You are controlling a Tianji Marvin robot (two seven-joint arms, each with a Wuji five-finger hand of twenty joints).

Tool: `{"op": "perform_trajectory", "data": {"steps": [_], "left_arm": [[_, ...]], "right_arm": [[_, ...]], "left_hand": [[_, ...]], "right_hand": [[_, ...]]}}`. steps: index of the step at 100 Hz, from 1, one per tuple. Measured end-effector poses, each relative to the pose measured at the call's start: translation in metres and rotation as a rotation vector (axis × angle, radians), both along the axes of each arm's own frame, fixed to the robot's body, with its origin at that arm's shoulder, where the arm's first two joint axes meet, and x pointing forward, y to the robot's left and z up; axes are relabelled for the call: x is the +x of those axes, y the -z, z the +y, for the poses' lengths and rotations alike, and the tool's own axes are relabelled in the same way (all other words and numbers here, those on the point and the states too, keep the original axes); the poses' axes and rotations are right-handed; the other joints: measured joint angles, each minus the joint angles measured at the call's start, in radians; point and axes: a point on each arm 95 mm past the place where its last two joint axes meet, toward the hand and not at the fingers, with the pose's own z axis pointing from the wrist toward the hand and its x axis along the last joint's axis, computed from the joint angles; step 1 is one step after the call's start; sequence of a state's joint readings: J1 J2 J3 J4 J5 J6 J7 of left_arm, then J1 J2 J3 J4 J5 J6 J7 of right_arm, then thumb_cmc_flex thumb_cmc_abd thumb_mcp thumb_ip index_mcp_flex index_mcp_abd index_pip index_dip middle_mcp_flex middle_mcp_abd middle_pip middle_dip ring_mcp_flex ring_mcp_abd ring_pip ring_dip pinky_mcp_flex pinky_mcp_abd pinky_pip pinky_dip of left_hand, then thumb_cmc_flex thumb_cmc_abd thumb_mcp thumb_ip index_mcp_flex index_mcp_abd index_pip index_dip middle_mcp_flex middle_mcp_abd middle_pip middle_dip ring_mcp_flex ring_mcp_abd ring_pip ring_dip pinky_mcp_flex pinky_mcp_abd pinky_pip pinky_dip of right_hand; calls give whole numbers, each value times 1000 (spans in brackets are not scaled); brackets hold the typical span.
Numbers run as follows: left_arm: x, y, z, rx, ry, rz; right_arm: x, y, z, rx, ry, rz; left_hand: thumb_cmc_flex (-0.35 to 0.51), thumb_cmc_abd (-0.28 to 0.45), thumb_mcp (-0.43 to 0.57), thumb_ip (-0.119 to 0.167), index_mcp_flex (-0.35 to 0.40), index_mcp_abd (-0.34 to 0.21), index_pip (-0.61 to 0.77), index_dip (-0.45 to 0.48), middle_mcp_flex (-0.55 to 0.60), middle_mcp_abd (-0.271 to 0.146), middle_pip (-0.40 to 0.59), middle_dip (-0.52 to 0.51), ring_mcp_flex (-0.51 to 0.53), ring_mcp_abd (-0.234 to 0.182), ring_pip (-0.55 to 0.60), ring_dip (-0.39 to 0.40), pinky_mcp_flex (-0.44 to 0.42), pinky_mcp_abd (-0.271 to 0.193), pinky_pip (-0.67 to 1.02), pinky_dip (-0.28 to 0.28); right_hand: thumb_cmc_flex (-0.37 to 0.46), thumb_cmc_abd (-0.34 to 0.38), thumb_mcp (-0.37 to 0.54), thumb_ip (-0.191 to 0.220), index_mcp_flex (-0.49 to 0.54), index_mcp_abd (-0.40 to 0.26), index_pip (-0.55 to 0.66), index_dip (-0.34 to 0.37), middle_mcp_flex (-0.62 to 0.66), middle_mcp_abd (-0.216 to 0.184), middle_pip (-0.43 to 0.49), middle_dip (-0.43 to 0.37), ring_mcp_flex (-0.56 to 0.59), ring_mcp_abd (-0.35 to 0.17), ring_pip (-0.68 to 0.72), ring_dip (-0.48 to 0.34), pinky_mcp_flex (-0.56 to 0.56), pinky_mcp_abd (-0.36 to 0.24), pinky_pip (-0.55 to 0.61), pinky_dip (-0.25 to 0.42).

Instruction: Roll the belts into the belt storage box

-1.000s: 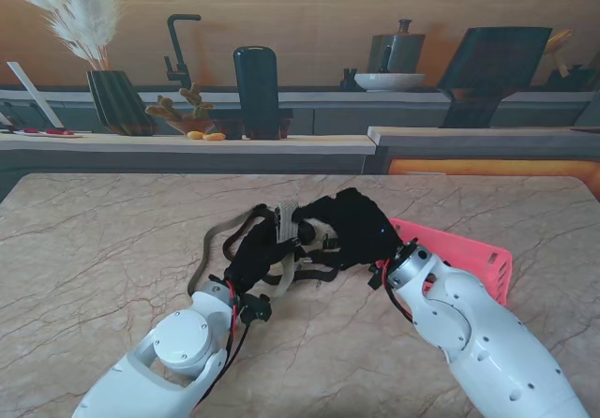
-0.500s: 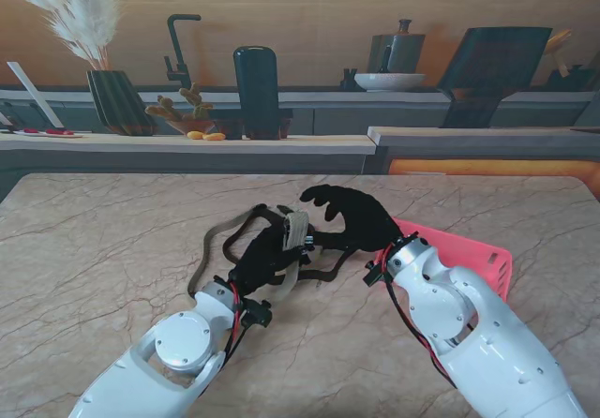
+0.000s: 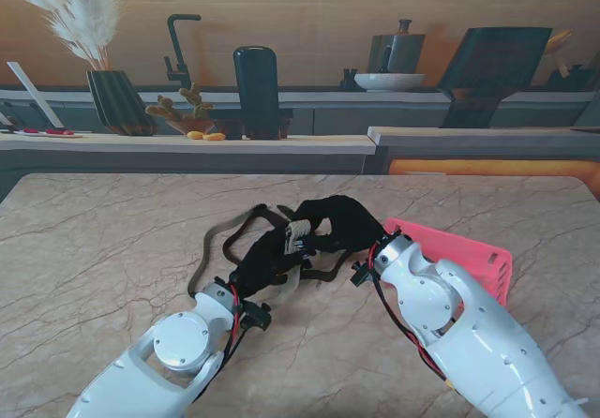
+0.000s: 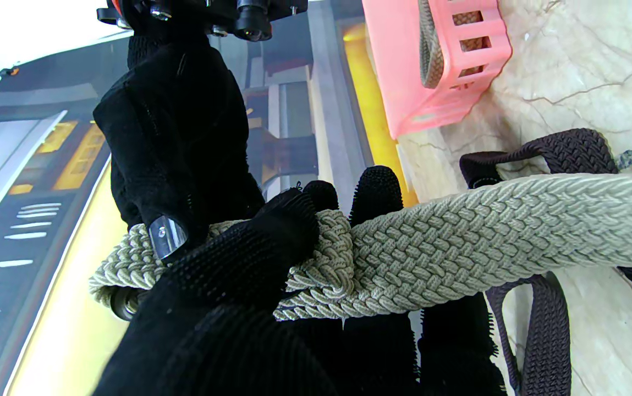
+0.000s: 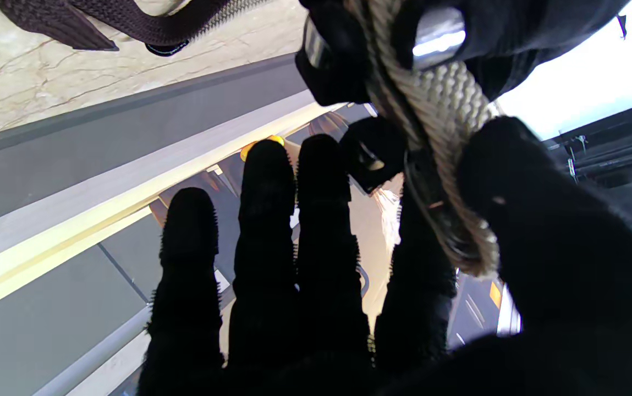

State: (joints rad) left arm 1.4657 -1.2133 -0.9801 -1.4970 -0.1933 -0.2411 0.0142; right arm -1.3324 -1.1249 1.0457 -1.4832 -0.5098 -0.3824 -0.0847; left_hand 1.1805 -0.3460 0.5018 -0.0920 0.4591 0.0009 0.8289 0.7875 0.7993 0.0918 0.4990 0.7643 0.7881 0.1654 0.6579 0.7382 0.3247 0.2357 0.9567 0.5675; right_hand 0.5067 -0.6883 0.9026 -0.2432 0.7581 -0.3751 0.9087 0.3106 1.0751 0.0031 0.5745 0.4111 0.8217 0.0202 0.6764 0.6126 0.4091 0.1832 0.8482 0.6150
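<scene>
Stand view, left to right. Back counter far left: pampas grass in a dark ribbed vase (image 3: pixel 120 101), then a black faucet (image 3: pixel 178 48), a tall dark rounded container (image 3: pixel 257 90), further right a white bowl (image 3: pixel 389 82) and a dark tilted board (image 3: pixel 492 62). All well apart from the work area, nothing from there intrudes.

Marble table (image 3: pixel 94 249): a dark brown belt (image 3: pixel 211 245) lies in loose loops left of centre, partly under the hands. Left hand (image 3: pixel 262 261), black glove, fingers clenched round the grey-green woven belt (image 3: pixel 298 235); left wrist view shows a rolled end of that belt (image 4: pixel 316 264) bunched between thumb and fingers, with the free length (image 4: pixel 514 225) running out flat over the dark belt (image 4: pixel 563 154) on the table. Metal buckle part (image 4: pixel 166 237) sits at the roll end.

Right hand (image 3: pixel 342 223) meets the left just above the table, the roll still visible between them from the stand camera. Right wrist view: thumb and index finger pinch the grey belt roll (image 5: pixel 448 110); the other three fingers (image 5: pixel 277 236) extended, apart, touching nothing.

Far right: pink belt storage box (image 3: pixel 469 254), slotted walls, partly hidden by the right forearm. Left wrist view shows a woven belt (image 4: pixel 431 44) already inside it. Grey belt is outside the box, held in the air between both hands.
</scene>
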Motion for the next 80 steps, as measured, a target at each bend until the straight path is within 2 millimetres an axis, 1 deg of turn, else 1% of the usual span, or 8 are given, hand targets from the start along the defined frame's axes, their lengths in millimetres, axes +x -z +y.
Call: {"op": "perform_trajectory", "data": {"steps": [7, 16, 23, 31, 39, 52, 62, 80], "left_arm": [[0, 0, 0, -3, 1, 3], [1, 0, 1, -26, -4, 15], [1, 0, 1, -35, -6, 19], [3, -1, 2, -33, -6, 7], [5, -1, 2, -22, -8, -8], [5, -2, 3, -31, -15, -5], [5, -2, 4, -50, -22, 7], [4, -4, 4, -59, -26, 7]], "right_arm": [[0, 0, 1, 15, 8, -4], [1, -2, 2, 27, 24, -21], [0, -6, 2, 38, 46, -53], [-3, -14, 1, 50, 73, -105], [-6, -25, 1, 57, 89, -162], [-9, -43, 1, 61, 97, -237], [-10, -58, 1, 60, 104, -294], [-10, -83, -5, 57, 129, -374]], "left_hand": [[-6, -14, 1, 0, 14, -5, -12, -43, 28, 0, -80, 30, 0, 0, -17, 3, -7, 10, -3, 0], [-144, -45, 102, 1, 17, -21, -40, -114, 54, 0, -152, 40, -11, 7, -29, -20, -30, 13, -27, 0], [-295, -69, 109, 11, 17, -40, -102, -138, 29, 0, -98, -99, -24, 18, -49, -59, -39, 14, -40, 0], [-371, -78, 111, 11, 17, -13, -128, -148, 11, 0, -72, -219, -31, 18, -83, -101, -47, 14, -55, 0], [-362, -78, 104, 12, 31, -14, -131, -148, 27, 0, -68, -250, -31, 12, -98, -136, -47, 14, -55, -1], [-253, -75, -6, 12, 76, -16, -99, -166, 94, 1, -64, -194, -8, 10, -85, -159, -46, 13, -52, -13], [-186, -7, -47, 15, 102, -24, -66, -186, 137, 0, -74, -179, 27, 12, -52, -169, -30, 12, -27, -14], [-43, 102, -271, 14, 109, -27, -52, -214, 154, -4, -70, -219, 44, 30, -28, -188, -15, 12, 5, -32]], "right_hand": [[1, -31, 11, -12, 38, 2, 5, -34, 38, 6, -6, 1, 4, 0, 2, 0, 2, 0, 0, 0], [1, -41, 15, -19, 49, 9, 7, -42, 58, 5, -13, 6, 14, 0, 6, 0, 2, 0, 0, 0], [1, -41, 15, -20, 59, 15, 7, -42, 72, -1, -14, 8, 14, 0, 6, 0, 2, 1, 1, 0], [4, -41, 15, -20, 60, 17, 7, -42, 90, -22, -12, 11, 14, 0, 6, 0, 2, 1, 3, 0], [8, -41, 15, -20, 60, 27, 15, -42, 94, -25, -12, 12, 14, 0, 6, 0, 2, 1, 8, 0], [9, -41, 15, -20, 60, 32, 18, -43, 94, -26, -12, 16, 14, 0, 18, 0, 2, 2, 16, -1], [9, -41, 15, -20, 60, 32, 19, -43, 94, -26, -9, 20, 14, 0, 28, 0, 2, 2, 23, -1], [9, -41, 13, -21, 60, 37, 23, -43, 94, -31, 3, 20, 14, 0, 41, 0, 2, 2, 36, -1]]}}
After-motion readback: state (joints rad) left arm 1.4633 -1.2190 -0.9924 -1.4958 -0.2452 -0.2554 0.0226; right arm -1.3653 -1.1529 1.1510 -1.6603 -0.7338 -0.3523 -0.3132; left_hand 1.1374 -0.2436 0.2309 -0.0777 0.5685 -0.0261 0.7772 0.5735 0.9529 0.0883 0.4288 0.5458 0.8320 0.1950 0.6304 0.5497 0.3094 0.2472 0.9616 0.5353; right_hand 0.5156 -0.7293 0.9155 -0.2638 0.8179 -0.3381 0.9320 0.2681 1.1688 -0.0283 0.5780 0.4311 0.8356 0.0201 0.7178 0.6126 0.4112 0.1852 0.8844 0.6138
